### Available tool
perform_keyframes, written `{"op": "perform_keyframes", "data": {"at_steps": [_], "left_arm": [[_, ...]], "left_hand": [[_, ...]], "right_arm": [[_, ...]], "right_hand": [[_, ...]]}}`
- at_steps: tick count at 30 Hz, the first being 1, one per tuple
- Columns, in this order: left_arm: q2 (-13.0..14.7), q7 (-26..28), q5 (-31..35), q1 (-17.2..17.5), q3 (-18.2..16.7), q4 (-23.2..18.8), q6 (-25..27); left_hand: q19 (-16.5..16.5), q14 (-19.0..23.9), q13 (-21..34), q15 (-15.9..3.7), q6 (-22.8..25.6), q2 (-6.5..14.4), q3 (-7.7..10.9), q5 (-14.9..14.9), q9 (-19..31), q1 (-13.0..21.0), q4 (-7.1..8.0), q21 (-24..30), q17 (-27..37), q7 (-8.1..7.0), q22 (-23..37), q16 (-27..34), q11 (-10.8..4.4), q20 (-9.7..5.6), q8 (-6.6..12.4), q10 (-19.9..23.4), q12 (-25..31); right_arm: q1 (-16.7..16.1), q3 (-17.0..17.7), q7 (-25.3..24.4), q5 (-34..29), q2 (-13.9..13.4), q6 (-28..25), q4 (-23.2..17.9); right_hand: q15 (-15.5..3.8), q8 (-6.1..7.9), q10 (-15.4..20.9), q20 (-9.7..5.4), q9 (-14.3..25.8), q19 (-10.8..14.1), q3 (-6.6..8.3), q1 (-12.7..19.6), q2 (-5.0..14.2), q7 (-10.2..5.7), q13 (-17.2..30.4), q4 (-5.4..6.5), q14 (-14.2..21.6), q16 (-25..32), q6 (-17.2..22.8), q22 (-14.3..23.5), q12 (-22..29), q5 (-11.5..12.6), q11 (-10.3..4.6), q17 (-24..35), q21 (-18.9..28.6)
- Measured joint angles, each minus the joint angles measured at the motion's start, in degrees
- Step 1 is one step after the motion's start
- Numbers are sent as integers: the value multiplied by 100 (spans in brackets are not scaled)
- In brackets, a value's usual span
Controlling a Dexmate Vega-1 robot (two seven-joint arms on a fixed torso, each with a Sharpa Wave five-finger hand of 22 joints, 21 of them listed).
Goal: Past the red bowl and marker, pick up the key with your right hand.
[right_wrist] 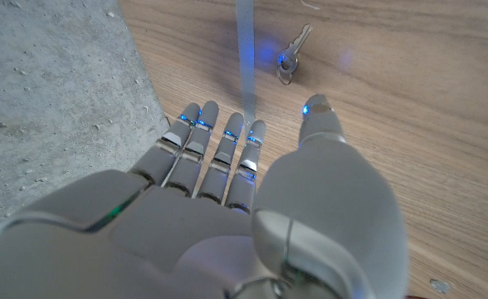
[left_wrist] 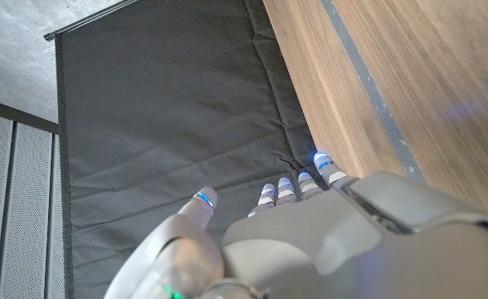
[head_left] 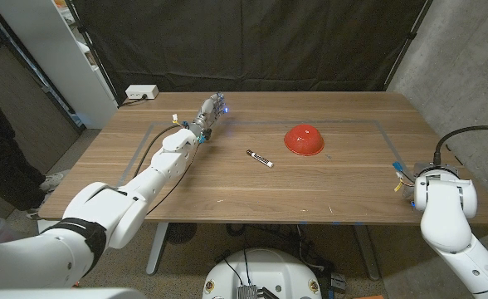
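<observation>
A: Where was the small silver metal key at that moment?

B: In the right wrist view it lay flat on the wooden surface toward the upper middle of the frame, just past the tips of the right hand, not touched. I couldn't pick it out in the head view; the right hand sat at the right-hand edge of the surface there, mid-height in the frame.

A: And the fingers?

B: Extended and a little apart, holding nothing, thumb out to the side.

A: How would you have done the pick well?

B: My judgement: a thin, flat key gives little to grip. I'd have reached forward, lowered the fingertips beside the ring end, and pinched with the thumb, or slid it slightly to lift an edge.

A: The red dome-shaped bowl and the black-and-white marker?

B: Centre of the head view, well apart from the right hand.

A: The left hand?

B: Stretched toward the far edge, upper left of centre, fingers straight, empty.
</observation>
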Motion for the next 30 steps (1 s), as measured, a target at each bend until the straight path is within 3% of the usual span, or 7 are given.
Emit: {"op": "perform_keyframes", "data": {"at_steps": [13,21,30], "left_arm": [[-162,-170,30,-241,-23,515,-178],[-256,-258,69,-363,-38,774,-284],[-307,-314,86,-394,-73,847,-343]], "left_hand": [[0,0,0,0,0,0,-23,0,0,0,-23,0,0,0,0,0,0,0,0,0,0],[21,0,0,0,32,0,-23,0,0,0,-23,0,0,32,-1,0,0,-21,0,0,0],[21,0,0,0,31,0,-23,0,0,0,-23,0,0,32,-1,0,0,-21,0,0,0]], "right_arm": [[44,-62,179,-51,-129,-99,94],[-23,-17,214,-65,-149,-162,96],[-71,1,111,-62,-162,-191,99]], "right_hand": [[10,6,-15,-8,47,7,-103,0,0,0,97,55,52,-30,0,0,85,10,15,59,25],[-1,134,13,-42,87,123,-197,-32,-31,121,181,118,143,-33,128,-1,202,22,79,132,45],[-22,272,191,-42,153,122,-221,23,25,51,289,94,309,-33,277,-1,327,53,13,210,89]]}}
